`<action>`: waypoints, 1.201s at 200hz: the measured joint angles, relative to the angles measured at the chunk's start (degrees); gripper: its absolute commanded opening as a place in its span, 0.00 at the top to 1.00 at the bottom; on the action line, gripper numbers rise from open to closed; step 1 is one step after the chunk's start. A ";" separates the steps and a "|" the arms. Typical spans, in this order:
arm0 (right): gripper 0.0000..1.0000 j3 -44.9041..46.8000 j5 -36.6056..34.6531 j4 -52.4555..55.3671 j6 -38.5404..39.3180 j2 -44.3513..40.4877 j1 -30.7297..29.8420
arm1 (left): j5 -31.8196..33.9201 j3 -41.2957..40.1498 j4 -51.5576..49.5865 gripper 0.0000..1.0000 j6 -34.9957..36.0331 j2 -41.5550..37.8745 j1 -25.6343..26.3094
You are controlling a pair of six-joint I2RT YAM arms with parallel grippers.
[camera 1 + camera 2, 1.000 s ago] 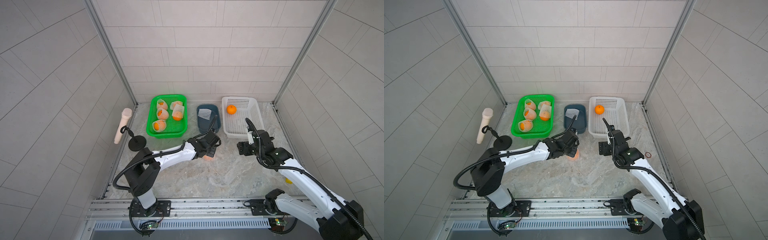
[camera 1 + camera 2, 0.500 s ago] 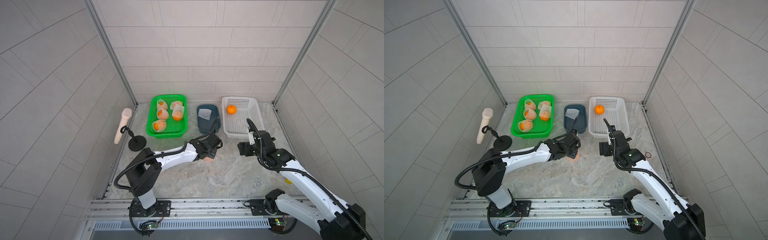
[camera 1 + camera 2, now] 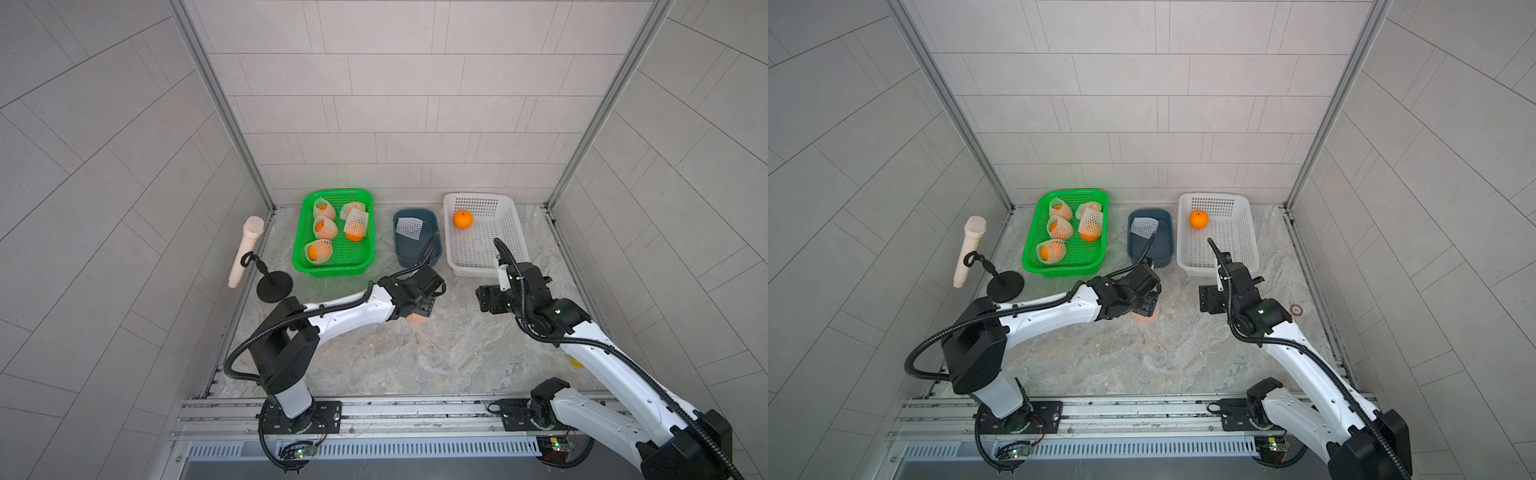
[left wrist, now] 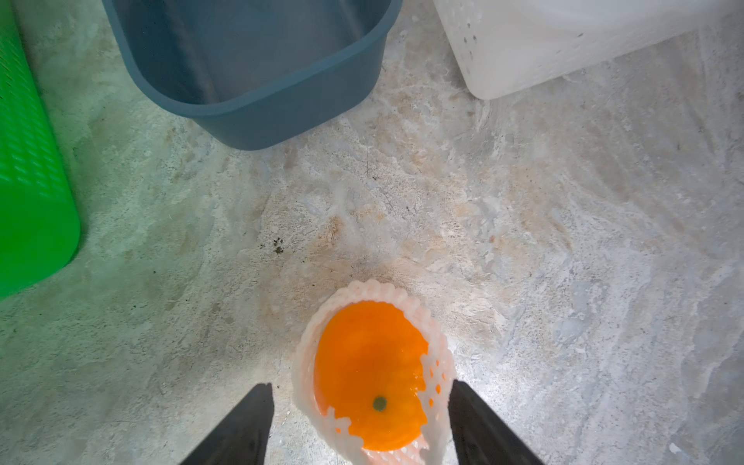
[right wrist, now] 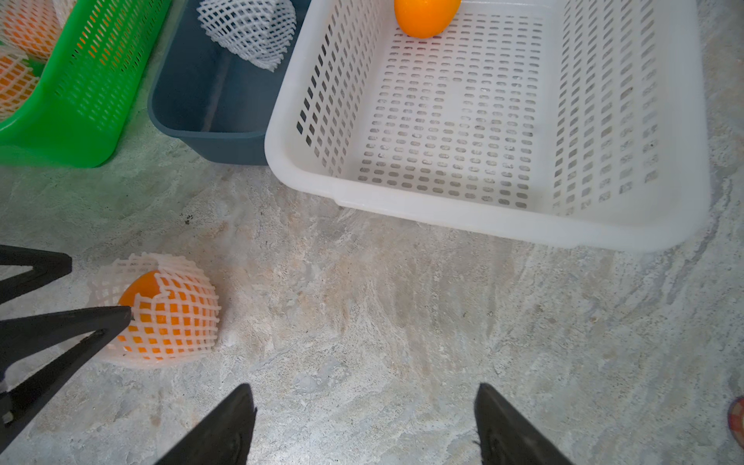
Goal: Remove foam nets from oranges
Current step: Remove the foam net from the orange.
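In both top views the left hand mostly hides the netted orange.

Your left fingers: netted orange between them, on table. Ahead of tips: tub, loose net inside. Tray left of tub, basket right. Your right fingers: basket ahead, bare orange in far corner.

Upper right of the frame, white perforated plastic basket with one bare orange, slate-blue plastic tub beside it holding a white foam net, green slotted basket upper left — net-sleeved orange lower left, left gripper spread around it.
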State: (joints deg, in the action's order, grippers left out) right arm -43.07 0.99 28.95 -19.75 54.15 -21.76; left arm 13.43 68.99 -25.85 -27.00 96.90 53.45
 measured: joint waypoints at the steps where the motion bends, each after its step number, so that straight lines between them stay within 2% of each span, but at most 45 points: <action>1: 0.13 0.00 0.02 0.00 0.00 -0.02 0.00 | 0.00 0.17 -0.11 0.22 -0.09 0.02 0.00; 43: 0.13 0.07 -0.02 0.02 0.00 -0.28 0.00 | 0.00 3.19 -2.08 0.18 -1.27 1.86 0.00; 149: 0.13 0.09 -0.26 0.02 0.00 -0.28 0.00 | -1.27 5.46 -5.97 0.18 -3.50 8.44 -1.31; 170: 0.13 0.07 -0.28 0.02 0.00 -0.26 0.00 | -1.86 5.60 -5.75 0.23 -3.50 8.44 -1.36; 219: 0.13 0.07 -0.44 0.00 0.00 -0.13 0.00 | -2.67 5.60 -5.31 0.53 -3.43 8.44 -1.57; 240: 0.13 0.09 -0.44 0.00 0.00 -0.04 0.00 | -2.43 5.66 -4.79 0.60 -3.21 8.44 -1.57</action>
State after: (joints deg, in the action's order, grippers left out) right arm -42.98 0.56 28.95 -19.75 54.11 -21.76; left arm 11.00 74.65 -30.63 -30.22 105.34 51.88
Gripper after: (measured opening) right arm 0.874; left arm 0.428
